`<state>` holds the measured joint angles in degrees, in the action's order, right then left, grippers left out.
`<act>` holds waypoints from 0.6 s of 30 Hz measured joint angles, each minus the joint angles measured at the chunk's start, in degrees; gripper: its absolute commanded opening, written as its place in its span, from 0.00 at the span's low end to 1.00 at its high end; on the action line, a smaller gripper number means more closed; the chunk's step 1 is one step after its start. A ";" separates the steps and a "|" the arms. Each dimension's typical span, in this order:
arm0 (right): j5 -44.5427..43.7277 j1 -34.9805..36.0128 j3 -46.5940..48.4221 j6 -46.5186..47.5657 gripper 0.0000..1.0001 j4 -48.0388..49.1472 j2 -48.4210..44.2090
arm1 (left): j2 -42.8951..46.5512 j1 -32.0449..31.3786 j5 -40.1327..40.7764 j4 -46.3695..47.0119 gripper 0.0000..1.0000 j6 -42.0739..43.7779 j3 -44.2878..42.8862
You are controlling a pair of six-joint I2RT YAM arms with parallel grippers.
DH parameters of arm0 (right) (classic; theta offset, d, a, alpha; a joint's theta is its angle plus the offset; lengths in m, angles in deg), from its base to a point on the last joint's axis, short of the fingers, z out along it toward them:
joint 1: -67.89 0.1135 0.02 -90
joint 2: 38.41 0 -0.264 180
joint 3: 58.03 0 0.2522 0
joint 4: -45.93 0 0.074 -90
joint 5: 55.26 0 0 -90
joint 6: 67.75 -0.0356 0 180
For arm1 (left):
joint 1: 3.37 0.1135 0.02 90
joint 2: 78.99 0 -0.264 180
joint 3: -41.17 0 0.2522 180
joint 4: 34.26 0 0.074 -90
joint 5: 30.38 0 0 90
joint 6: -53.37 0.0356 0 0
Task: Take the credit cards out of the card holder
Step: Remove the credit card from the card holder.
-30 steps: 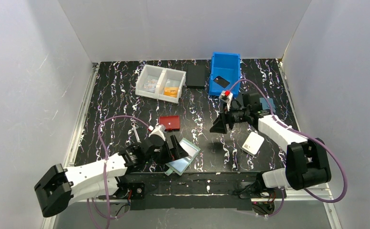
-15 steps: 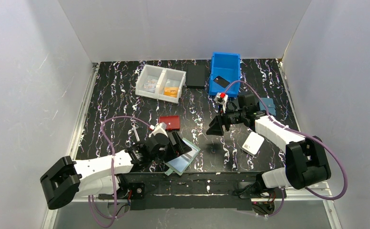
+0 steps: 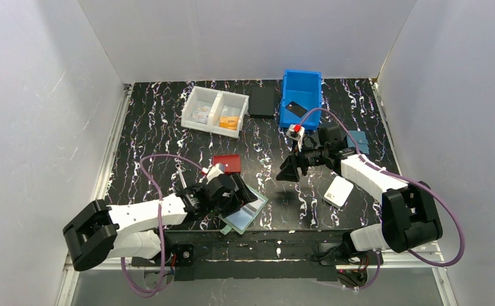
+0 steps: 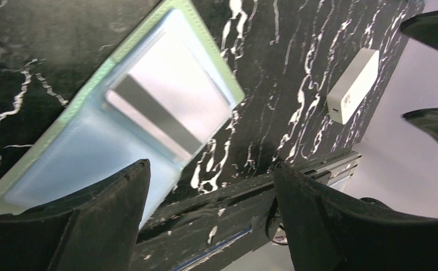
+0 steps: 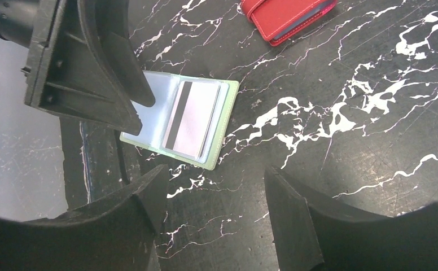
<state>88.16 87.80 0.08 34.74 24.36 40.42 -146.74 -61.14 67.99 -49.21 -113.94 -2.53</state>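
Left wrist | left end effector (image 4: 208, 169) open, jaws above holder (image 4: 47, 169) | card (image 4: 171, 107) just ahead, seemingly pocketed | advice: pin holder flat; right end effector (image 5: 211, 169), open, pinches card's free edge, slides outward

Probably a robotics lab cell — white panels (image 3: 41, 95) box in a black marbled tabletop (image 3: 149, 127) with aluminium rails (image 3: 106, 162), left arm (image 3: 143, 217) and right arm (image 3: 369, 175) bolted at its edge.
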 measured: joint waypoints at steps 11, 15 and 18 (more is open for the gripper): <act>-0.77 -0.39 0.00 0.88 0.72 -1.21 0.00 | -3.92 -1.56 2.18 -10.27 0.79 -3.14 -6.85; -0.80 -0.45 0.00 1.00 0.72 -1.23 0.00 | -4.04 -1.70 2.86 -12.51 0.79 -3.45 -7.80; -0.80 -0.66 0.00 1.00 0.72 -1.23 0.00 | -4.04 -1.77 3.37 -14.87 0.79 -4.53 -8.51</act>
<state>87.36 87.14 0.08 35.75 23.13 40.42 -150.78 -62.92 71.36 -64.08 -118.47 -11.04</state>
